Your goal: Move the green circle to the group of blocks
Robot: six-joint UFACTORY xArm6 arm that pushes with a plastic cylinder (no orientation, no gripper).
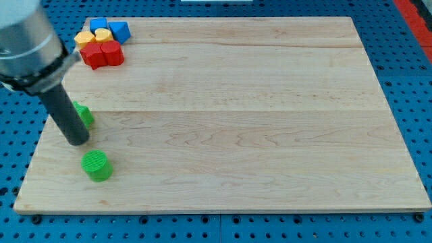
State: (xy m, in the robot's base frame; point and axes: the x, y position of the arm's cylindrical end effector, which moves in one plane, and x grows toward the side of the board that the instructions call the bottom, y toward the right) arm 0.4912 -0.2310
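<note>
The green circle (97, 165) lies near the view's bottom-left corner of the table (270, 135), well apart from the group of blocks at the view's top left: two blue blocks (111, 29), two yellow blocks (93, 36) and two red blocks (102, 54), all packed touching one another. My tip (78, 141) rests just above and slightly to the left of the circle in the view, near it but apparently not touching. That is the relation the coming push turns on: the group lies toward the view's top from the circle, and my tip sits on that same side, between circle and group. A push from here would likely drive the circle toward the view's bottom edge, away from the goal, so I judge the tip must first come round to the circle's lower side. A second green block (84, 115), shape hard to make out because the rod hides part of it, stands just beside the rod on its right and lies close to the path toward the group; it could get knocked along. There is no gripper on this arm, only the rod, so nothing is held. No brands, labels or readable writing show anywhere.
</note>
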